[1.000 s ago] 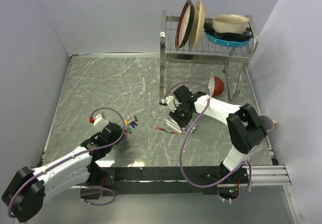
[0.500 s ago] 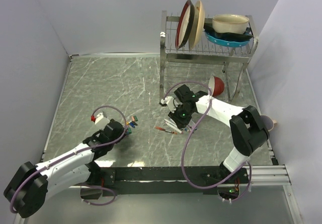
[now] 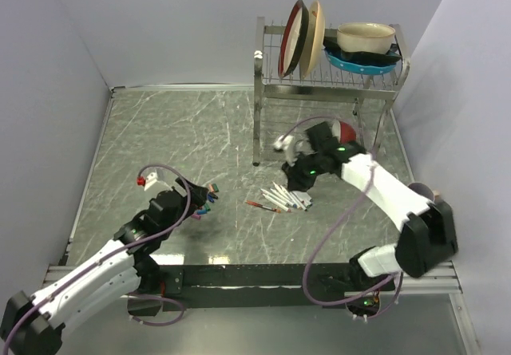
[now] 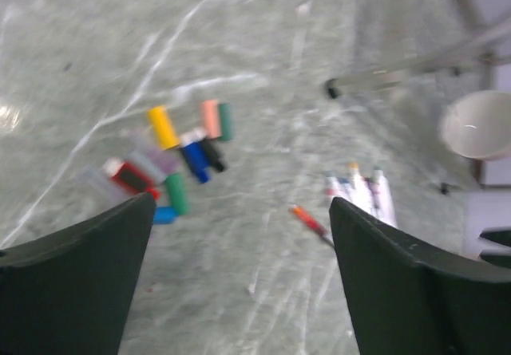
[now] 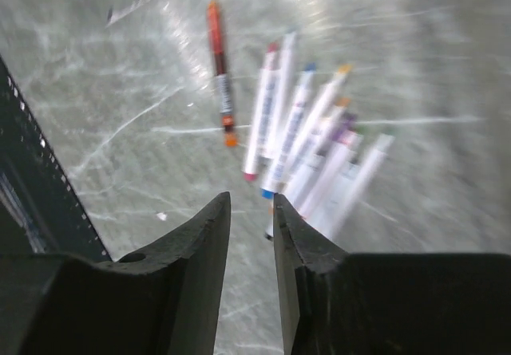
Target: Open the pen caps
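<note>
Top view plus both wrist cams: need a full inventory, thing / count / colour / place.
pen caps: loose pile, count unclear; yellow, pink, green, blue, black, red; table, left of centre
white pens: bundle of about seven; table centre
orange pen: one; left of the bundle in the top view
dish rack: one, metal; back right
plates: two, dark red and cream; upright in rack
bowls: cream over blue; on rack
red bowl: one; under rack
table: grey marble
left gripper: open, above caps
right gripper: slightly open, empty, above pens
</note>
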Motion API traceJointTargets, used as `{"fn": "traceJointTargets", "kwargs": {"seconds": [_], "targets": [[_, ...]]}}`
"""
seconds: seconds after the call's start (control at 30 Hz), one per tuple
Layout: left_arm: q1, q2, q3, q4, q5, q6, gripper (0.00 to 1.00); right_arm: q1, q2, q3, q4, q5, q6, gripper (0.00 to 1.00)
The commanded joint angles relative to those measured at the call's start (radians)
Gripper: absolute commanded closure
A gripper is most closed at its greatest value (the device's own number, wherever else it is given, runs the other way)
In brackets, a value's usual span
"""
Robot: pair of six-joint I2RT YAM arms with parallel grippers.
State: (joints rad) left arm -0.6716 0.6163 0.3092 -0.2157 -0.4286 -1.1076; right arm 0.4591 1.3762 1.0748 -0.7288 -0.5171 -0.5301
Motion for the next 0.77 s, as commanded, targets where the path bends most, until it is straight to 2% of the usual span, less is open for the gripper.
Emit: {"fn": "traceJointTargets", "kwargs": {"seconds": [0.0, 0.1, 0.13, 0.2, 0.23, 0.27, 0.3, 0.33, 0.43, 0.57, 0.73], "targets": [[0.004, -0.098, 0.108, -0.048, 0.024, 0.159, 0.01, -0.159, -0.234, -0.021, 0.048, -0.121, -0.004, 0.63], [0.006, -0.121, 0.221, -0.120, -0.001, 0.227, 0.01, -0.264, -0.386, -0.047, 0.117, -0.144, 0.076, 0.52], [0.006, -0.119, 0.244, -0.135, -0.005, 0.241, 0.00, -0.346, -0.455, -0.056, 0.130, -0.161, 0.105, 0.40], [0.006, -0.110, 0.310, -0.171, -0.009, 0.278, 0.01, -0.426, -0.521, -0.065, 0.166, -0.173, 0.148, 0.19], [0.006, -0.101, 0.330, -0.180, -0.010, 0.288, 0.00, -0.475, -0.578, -0.068, 0.195, -0.143, 0.218, 0.00], [0.006, -0.099, 0.350, -0.188, -0.006, 0.308, 0.01, -0.494, -0.606, -0.070, 0.218, -0.102, 0.266, 0.00], [0.006, -0.096, 0.381, -0.194, -0.004, 0.316, 0.01, -0.500, -0.629, -0.072, 0.232, 0.048, 0.318, 0.00], [0.006, -0.093, 0.393, -0.203, -0.002, 0.325, 0.01, -0.502, -0.663, -0.062, 0.244, 0.119, 0.431, 0.00], [0.006, -0.096, 0.430, -0.208, -0.002, 0.351, 0.01, -0.507, -0.695, -0.015, 0.207, 0.253, 0.526, 0.00], [0.006, -0.096, 0.458, -0.214, 0.005, 0.371, 0.01, -0.508, -0.704, 0.059, 0.149, 0.341, 0.578, 0.00], [0.006, -0.084, 0.472, -0.214, 0.017, 0.382, 0.01, -0.507, -0.747, 0.042, 0.173, 0.370, 0.594, 0.00]]}}
